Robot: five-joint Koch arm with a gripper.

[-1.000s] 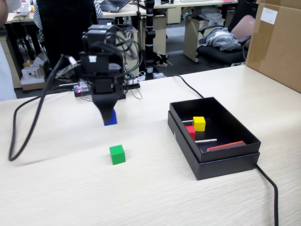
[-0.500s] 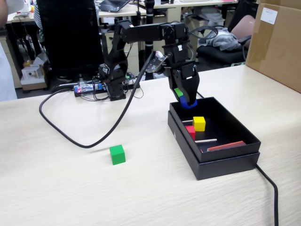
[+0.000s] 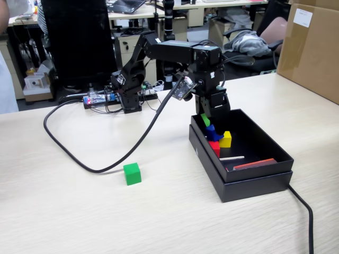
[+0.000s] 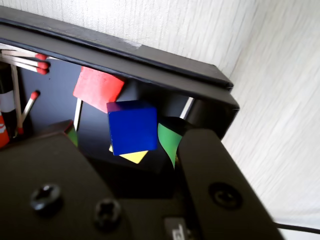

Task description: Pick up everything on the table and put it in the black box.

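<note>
My gripper (image 3: 207,121) hangs over the far-left end of the black box (image 3: 265,177), jaws open, with green pads on the tips. A blue cube (image 3: 212,131) sits just below and between the jaws. In the wrist view the blue cube (image 4: 132,127) has a wide gap to the left jaw and lies close to the right green pad (image 4: 169,142). A red cube (image 3: 214,146) and a yellow cube (image 3: 226,139) lie in the box. A green cube (image 3: 132,173) stands on the table, left of the box.
The box also holds matches (image 4: 25,61), a white stick (image 3: 232,157) and a flat red piece (image 3: 254,163). A black cable (image 3: 79,159) loops across the table behind the green cube. A cardboard box (image 3: 312,47) stands at the far right.
</note>
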